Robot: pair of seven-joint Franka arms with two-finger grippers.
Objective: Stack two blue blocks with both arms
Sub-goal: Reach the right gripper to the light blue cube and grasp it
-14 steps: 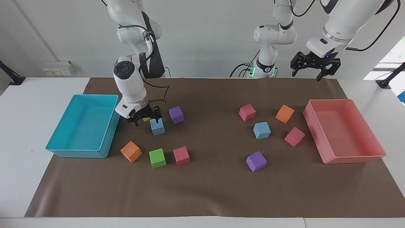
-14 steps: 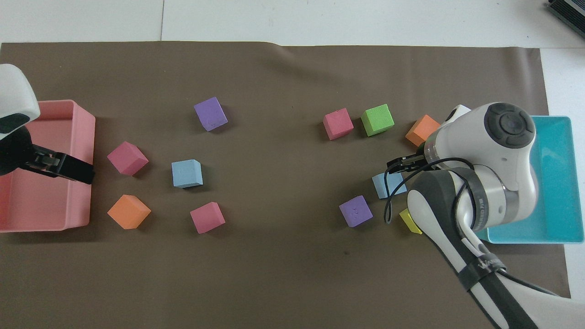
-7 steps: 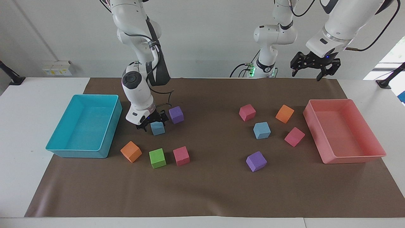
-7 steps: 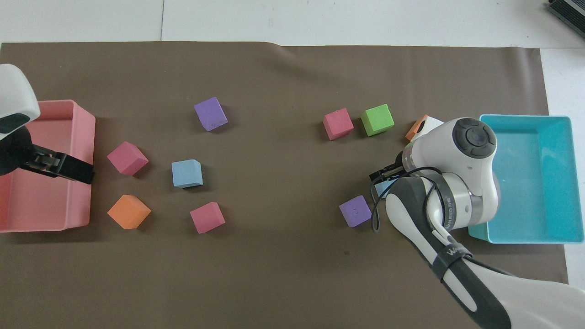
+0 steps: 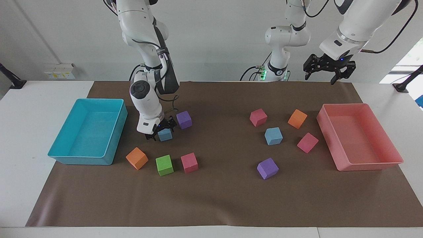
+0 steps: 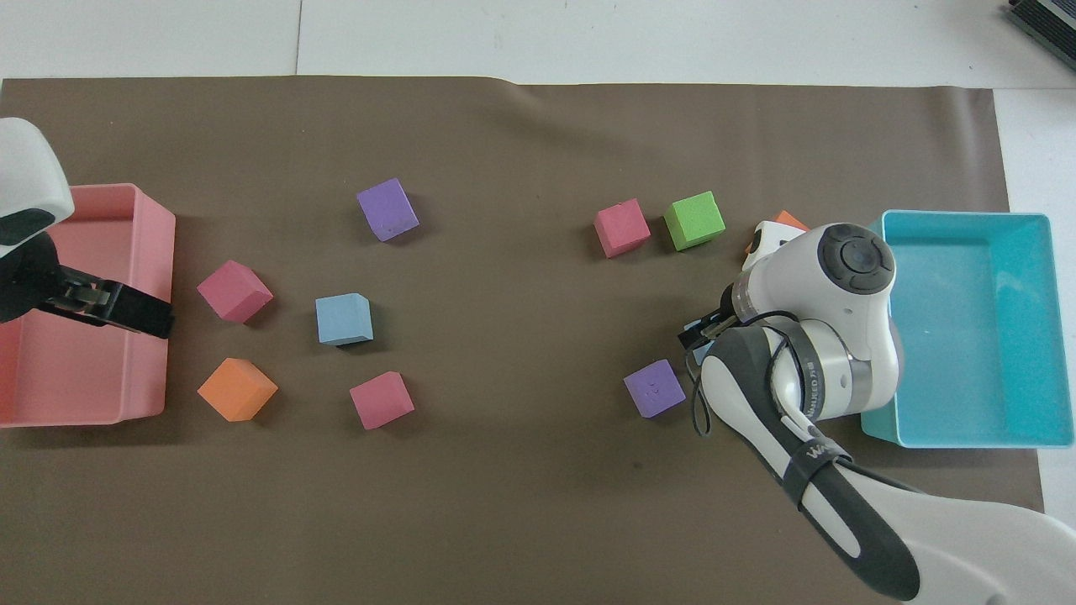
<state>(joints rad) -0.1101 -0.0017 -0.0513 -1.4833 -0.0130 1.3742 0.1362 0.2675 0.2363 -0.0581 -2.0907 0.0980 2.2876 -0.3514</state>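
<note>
Nothing is stacked yet: the right gripper (image 5: pixel 161 131) is down around one blue block (image 5: pixel 165 135) beside the purple cube (image 5: pixel 183 119), grip unclear; the other blue block (image 5: pixel 273 136) sits mid-mat, untouched, while the left gripper (image 5: pixel 329 71) waits spread above the pink tray (image 5: pixel 333 148)

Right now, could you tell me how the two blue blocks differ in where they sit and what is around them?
The blue block by the turquoise tray sits at the right arm's end of the table, with the right end effector down around it. The blue block by the pink tray sits at the left arm's end, untouched; the left end effector waits raised, away from it. Both are light blue cubes of like size resting on the brown mat.
</note>
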